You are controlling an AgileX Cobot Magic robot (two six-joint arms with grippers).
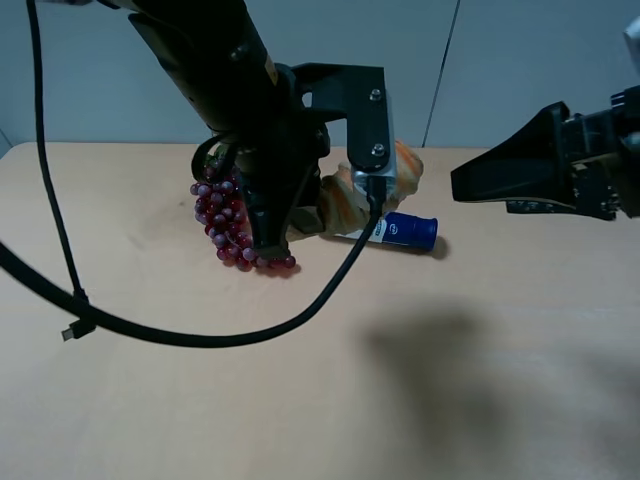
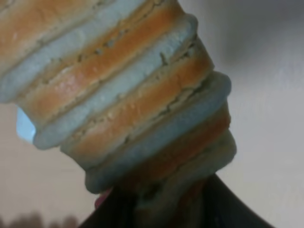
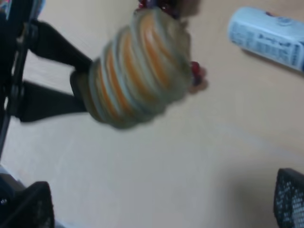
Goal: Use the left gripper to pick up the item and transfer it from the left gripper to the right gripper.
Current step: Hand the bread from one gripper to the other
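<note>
Ridged tan-orange bread loaf (image 3: 137, 71), gripped aloft

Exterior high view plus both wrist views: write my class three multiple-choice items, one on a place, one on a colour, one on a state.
1. Where is the tube? A in a bowl; B lying on the table; C standing on its cap.
2. What colour are the loaf's ridges? A green; B blue; C orange-brown.
3. What holds the loaf? A the left gripper; B the right gripper; C nothing.
Answers: 1 B, the tube lies flat on the table. 2 C, both wrist views show orange-brown ridges. 3 A, the left gripper clamps one end, while the right gripper is open and apart from it.
</note>
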